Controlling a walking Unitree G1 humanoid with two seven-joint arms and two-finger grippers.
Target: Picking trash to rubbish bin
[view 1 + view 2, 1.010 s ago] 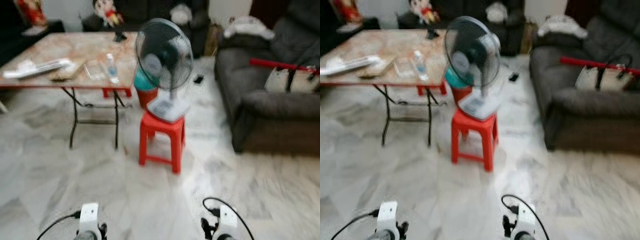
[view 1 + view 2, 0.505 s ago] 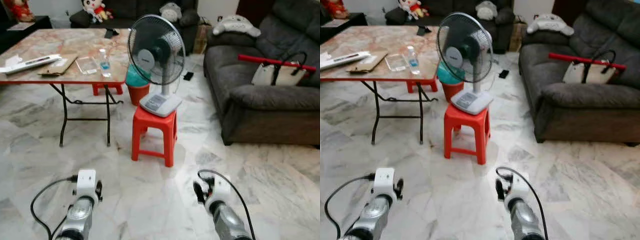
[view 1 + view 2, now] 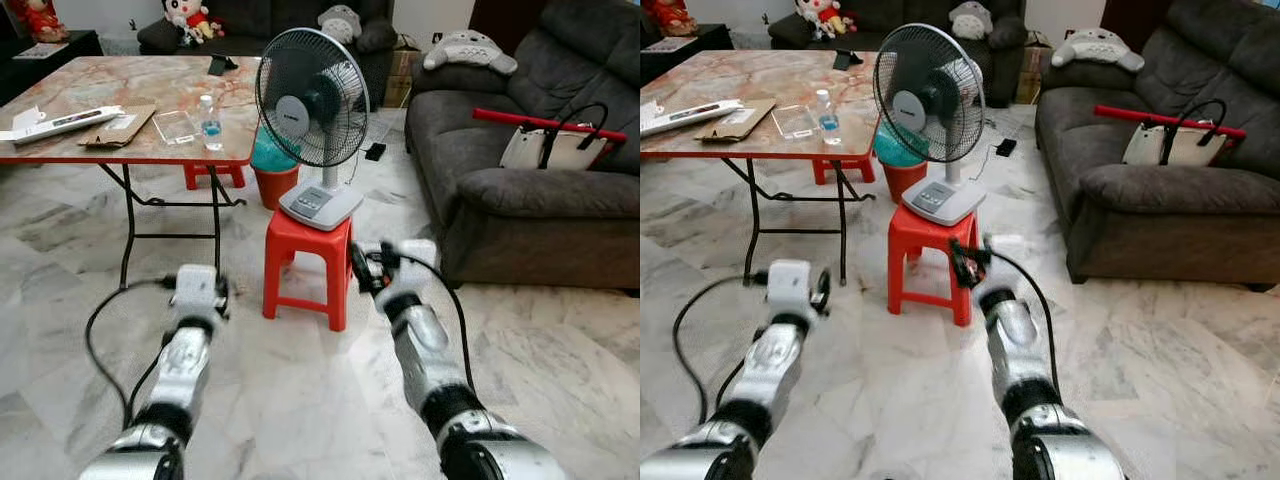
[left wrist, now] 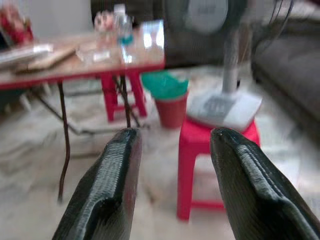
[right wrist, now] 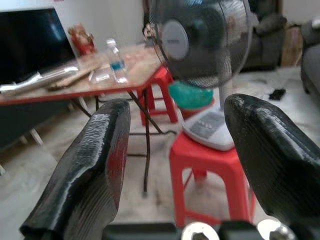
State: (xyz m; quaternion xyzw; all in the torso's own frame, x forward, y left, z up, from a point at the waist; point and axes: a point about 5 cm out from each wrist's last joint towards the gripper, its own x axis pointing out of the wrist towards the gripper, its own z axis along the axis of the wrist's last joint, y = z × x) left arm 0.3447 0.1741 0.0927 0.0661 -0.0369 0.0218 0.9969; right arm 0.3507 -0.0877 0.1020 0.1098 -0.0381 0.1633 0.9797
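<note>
The left tool [image 4: 172,185] is raised over the pale marble floor [image 3: 300,400] with its two black fingers [image 4: 107,192] spread apart, nothing between them. The right tool [image 5: 175,180], held up alongside, is likewise parted and empty. Just ahead of both stands a red plastic stool [image 3: 308,262] carrying a white-based grey electric fan [image 3: 313,110]. Behind the stool, beside the marble-topped folding desk [image 3: 140,100], sits a red rubbish bin with a teal liner [image 3: 275,175]. On the desk stands a clear plastic water bottle [image 3: 209,122], near a clear plastic tray [image 3: 176,127] and a brown cardboard piece [image 3: 118,125]. A dark grey sofa [image 3: 530,190] lies to the right, with a white handbag [image 3: 552,148] on it.
</note>
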